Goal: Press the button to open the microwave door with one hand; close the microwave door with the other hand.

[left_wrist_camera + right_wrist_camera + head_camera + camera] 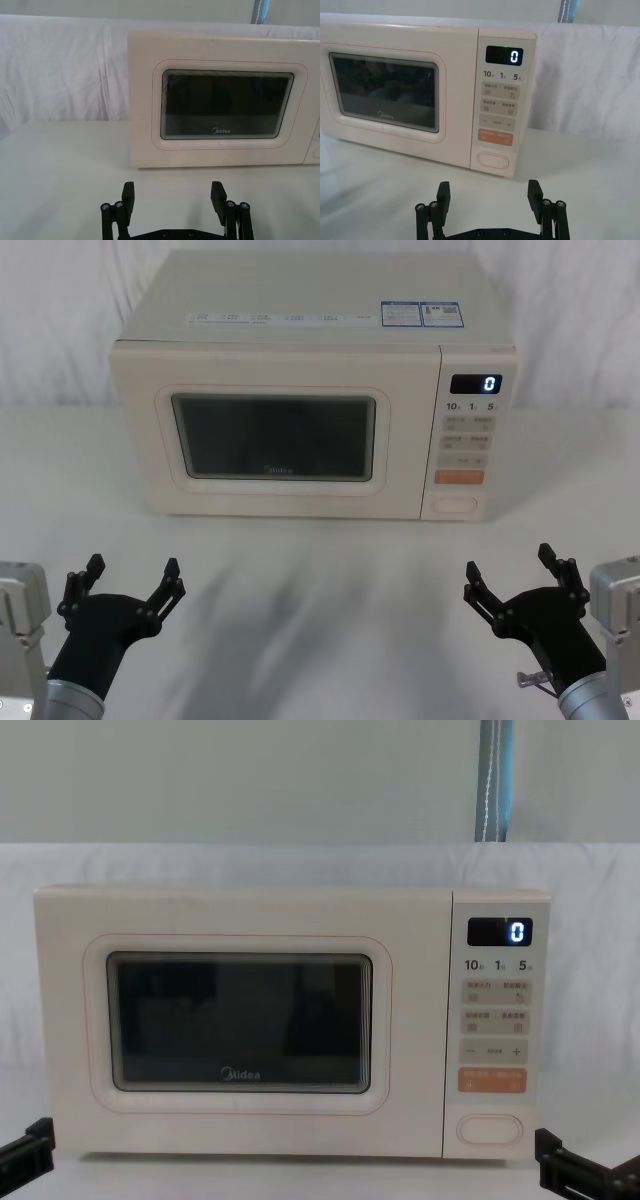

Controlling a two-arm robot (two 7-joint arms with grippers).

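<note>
The button (454, 505) sits at the microwave's (300, 310) lower right corner, at 11 o'clock from the right end effector (512, 577), the nearer one; both end effectors spread wide; left end effector (132, 581) idle in the air above the counter (320, 570); door (275, 435) closed

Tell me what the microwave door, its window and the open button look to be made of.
Microwave door: likely cream plastic or painted metal, smooth satin, with soft even sheen. Its window: dark glossy glass or clear plastic, since it shows faint reflections. Button: probably cream moulded plastic, matte, with a rounded outline set into the panel. None can be confirmed by look alone.
</note>
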